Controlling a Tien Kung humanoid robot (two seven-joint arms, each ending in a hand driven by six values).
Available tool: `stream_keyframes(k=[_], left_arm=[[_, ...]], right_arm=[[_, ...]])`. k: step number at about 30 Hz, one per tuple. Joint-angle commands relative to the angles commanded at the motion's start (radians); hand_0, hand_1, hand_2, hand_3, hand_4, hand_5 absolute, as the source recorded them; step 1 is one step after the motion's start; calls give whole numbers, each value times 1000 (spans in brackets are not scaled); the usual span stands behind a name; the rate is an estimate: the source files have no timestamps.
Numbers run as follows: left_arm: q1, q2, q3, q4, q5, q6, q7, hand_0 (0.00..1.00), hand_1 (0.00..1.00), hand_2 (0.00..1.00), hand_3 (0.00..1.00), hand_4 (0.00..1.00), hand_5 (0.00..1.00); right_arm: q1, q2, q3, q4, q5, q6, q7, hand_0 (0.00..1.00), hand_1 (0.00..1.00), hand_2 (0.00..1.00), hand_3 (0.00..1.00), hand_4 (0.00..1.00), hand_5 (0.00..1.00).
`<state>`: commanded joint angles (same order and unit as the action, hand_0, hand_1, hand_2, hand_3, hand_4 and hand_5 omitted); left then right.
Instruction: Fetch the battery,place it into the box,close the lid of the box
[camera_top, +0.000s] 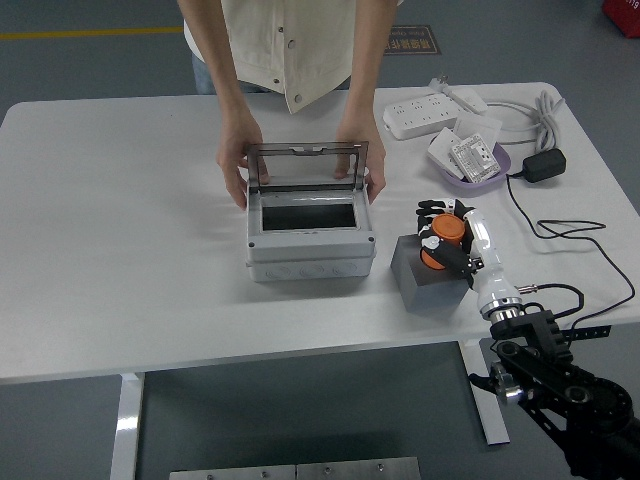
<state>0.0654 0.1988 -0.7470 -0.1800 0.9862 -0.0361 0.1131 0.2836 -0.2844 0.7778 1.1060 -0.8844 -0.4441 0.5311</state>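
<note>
Orange battery (443, 242), grey box (311, 240), white surface (120, 230).
Dark grey block (428, 279) lower right; purple tray (478, 175) upper right; smoky clear lid (307, 167).

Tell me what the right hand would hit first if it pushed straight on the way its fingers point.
The right hand, shut on the orange battery above the grey block, points up and left. Likely first contact: the open box at its right far corner, or the person's hand steadying it. Depth is unclear.

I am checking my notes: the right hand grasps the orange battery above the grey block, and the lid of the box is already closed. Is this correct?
Not quite. In the head view the lid stands open, and a person's hands hold the box at its sides. The rest holds: the right hand grasps the orange battery above the grey block.
</note>
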Motion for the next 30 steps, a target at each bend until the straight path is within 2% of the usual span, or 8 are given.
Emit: stream_keyframes(k=[2,3,8,9,15,20,21,30], left_arm=[[0,0,-1,0,0,1,-1,655,741,605,554,749,237],[0,0,-1,0,0,2,-1,656,741,606,555,748,234],[0,1,7,0,-10,4,-4,656,741,606,555,748,234],[0,1,9,0,-13,5,-5,656,742,608,557,743,234],[1,2,12,0,-17,7,-7,656,741,612,559,738,237],[4,1,0,0,-5,9,-7,656,741,612,559,738,237],[4,1,0,0,-5,10,-8,655,742,612,560,736,240],[5,1,-7,0,3,14,-10,655,742,614,560,734,241]], right_arm=[[4,-1,2,5,-8,-4,-4,515,553,566,571,414,97],[6,-1,4,8,-12,-6,-5,521,551,557,556,206,12],[11,1,10,18,-25,-17,-13,521,551,557,556,206,12],[11,1,11,19,-27,-20,-15,480,527,536,506,2,2],[8,4,10,19,-32,-25,-23,348,430,442,356,2,2],[6,5,12,21,-42,-25,-30,348,430,442,356,2,2],[6,5,13,22,-43,-25,-31,232,274,293,264,2,2],[13,4,26,35,-60,-32,-38,174,200,232,237,2,2]])
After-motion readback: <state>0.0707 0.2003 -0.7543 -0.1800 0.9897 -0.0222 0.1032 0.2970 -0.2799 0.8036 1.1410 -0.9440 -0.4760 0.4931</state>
